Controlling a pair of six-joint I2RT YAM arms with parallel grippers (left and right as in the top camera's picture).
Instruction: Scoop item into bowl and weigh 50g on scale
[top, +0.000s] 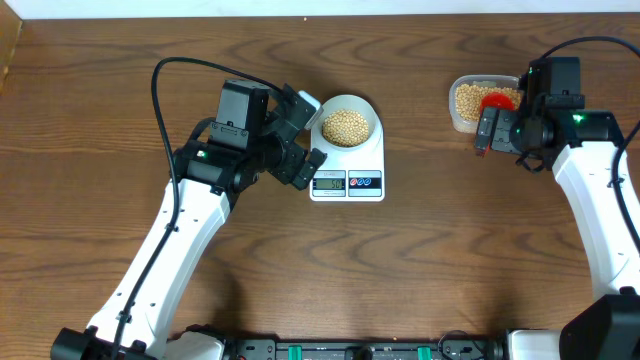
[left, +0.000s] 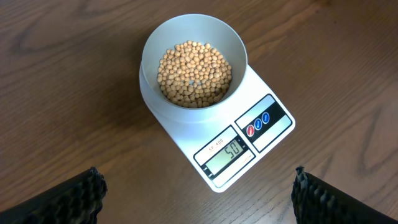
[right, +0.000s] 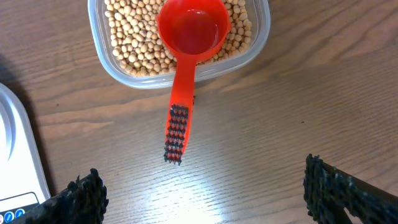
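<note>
The brown wooden table (top: 100, 80) carries everything, with one white arm reaching in from each side. The left gripper (top: 306, 135) hangs just beside the scale's left edge with its jaws spread wide and nothing between them. The right gripper (right: 214, 198) is over the red scoop's handle near the clear plastic tub (right: 261, 31), equally wide apart and empty. The white scale (left: 186, 130) lies flat near the table's middle, well apart from the tub at the far right. On the scale's platform stands the pale round bowl (left: 186, 34), upright and about as wide as the scale. The tub holds a layer of loose beans (right: 130, 37) and the red scoop (right: 189, 28), which rests cup-up and empty on them, its handle sticking out over the rim toward the right gripper. Inside the bowl, a heap of the same tan beans covers the bottom. The scale's small display (left: 225, 154) reads 50, beside three round buttons (left: 258, 123).
</note>
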